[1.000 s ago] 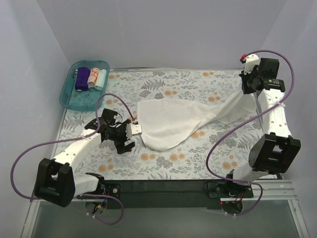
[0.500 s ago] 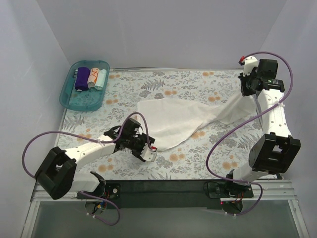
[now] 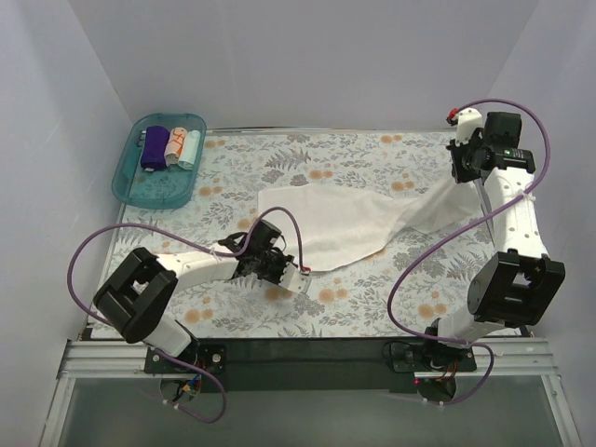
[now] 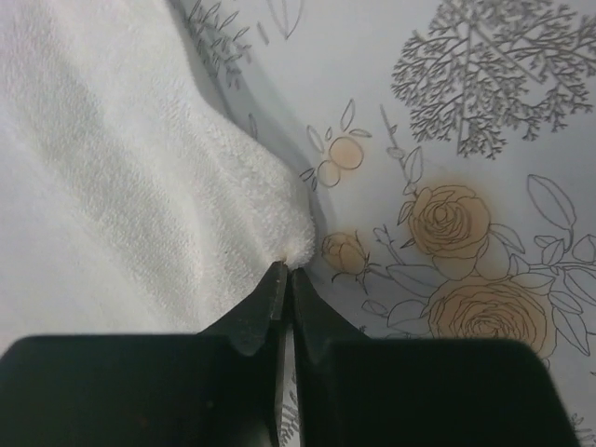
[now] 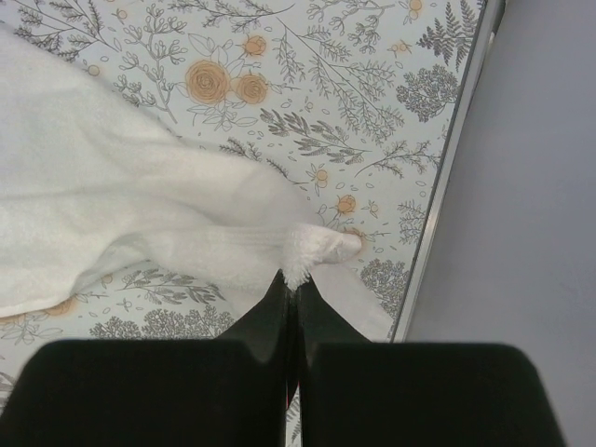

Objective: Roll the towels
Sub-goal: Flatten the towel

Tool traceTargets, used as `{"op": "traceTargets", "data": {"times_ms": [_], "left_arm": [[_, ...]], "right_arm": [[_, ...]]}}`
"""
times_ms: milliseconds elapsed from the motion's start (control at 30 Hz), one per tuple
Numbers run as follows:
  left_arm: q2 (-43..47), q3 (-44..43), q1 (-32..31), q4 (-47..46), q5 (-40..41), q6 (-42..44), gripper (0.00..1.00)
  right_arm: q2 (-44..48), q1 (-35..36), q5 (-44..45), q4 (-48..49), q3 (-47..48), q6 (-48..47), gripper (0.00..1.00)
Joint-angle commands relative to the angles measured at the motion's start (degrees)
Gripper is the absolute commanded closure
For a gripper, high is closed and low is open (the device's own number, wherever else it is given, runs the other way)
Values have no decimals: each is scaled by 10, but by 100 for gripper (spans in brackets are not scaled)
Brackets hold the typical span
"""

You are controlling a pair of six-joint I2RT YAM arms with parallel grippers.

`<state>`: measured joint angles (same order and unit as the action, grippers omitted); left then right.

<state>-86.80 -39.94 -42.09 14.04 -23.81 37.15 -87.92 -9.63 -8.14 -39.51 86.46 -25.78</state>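
A large white towel (image 3: pixel 340 223) lies stretched across the floral sheet, from the near middle to the far right. My left gripper (image 3: pixel 304 271) is shut on its near corner (image 4: pixel 296 244), low over the sheet. My right gripper (image 3: pixel 460 172) is shut on the far right corner (image 5: pixel 321 247) and holds it lifted, so the cloth hangs down from it. Three small rolled towels lie side by side in the tray: dark purple (image 3: pixel 154 147), white-orange (image 3: pixel 173 145) and pale teal (image 3: pixel 190 147).
A teal translucent tray (image 3: pixel 149 188) sits at the far left corner. The floral-patterned sheet (image 3: pixel 372 298) covers the table. A metal edge rail (image 5: pixel 447 168) and grey walls close in the right side. Purple cables loop beside both arms.
My left gripper swung right along the towel's near edge and shut on its near corner. The right gripper kept its hold and barely moved.
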Motion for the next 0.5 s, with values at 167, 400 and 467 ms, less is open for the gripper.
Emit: {"op": "traceTargets", "data": {"times_ms": [167,400,467], "left_arm": [[85,-147,132,101,-48,-207,100],[167,-275,234,169,-84,-323,100],[189,-310,262,176,-84,-358,100]], "right_arm": [[35,-5,-33,-24,59,-9,99],[47,-6,-76,-58,144,8,99],[63,-6,-83,-67,170,11,99]]}}
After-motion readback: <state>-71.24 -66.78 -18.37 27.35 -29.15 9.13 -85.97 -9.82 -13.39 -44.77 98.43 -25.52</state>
